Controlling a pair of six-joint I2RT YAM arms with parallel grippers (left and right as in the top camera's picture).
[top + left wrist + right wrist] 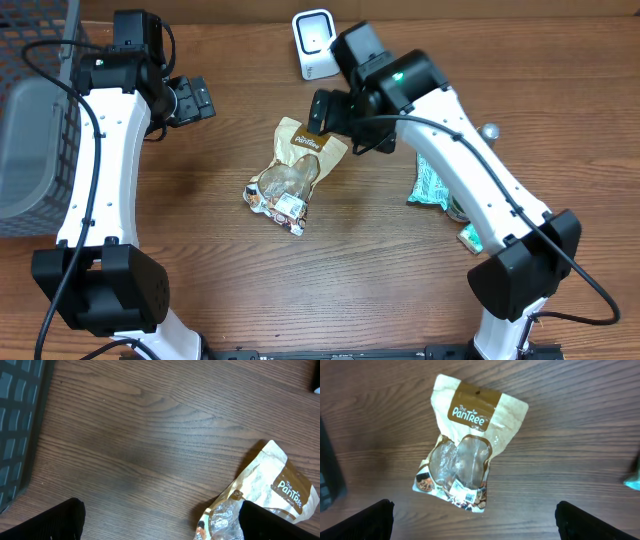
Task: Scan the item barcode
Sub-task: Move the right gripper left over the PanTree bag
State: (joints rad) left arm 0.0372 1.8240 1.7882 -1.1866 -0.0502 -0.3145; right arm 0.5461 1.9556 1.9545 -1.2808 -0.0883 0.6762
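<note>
snack pouch [293, 172] lies flat on the table [200, 250], near the centre, printed face up. it has a clear window and a small white label [462, 492] at its lower end. whether that label carries the barcode is too small to tell. scanner [314, 44] stands at the far edge, apart from the pouch.

right gripper [330, 118] hovers above the pouch's top end, jaws wide, holding nothing. left gripper [192, 100] sits off to the side over bare wood, jaws wide, also empty.

risks, as judged:
1. the crinkled film may slip or crumple in a 2-finger pinch, creasing the code.
2. a grip placed over the label would hide it from the scanner.
3. if the code is on this face, presenting the underside gives no read.
4. the teal packet [430, 185] beside the right arm could be swept aside.
</note>
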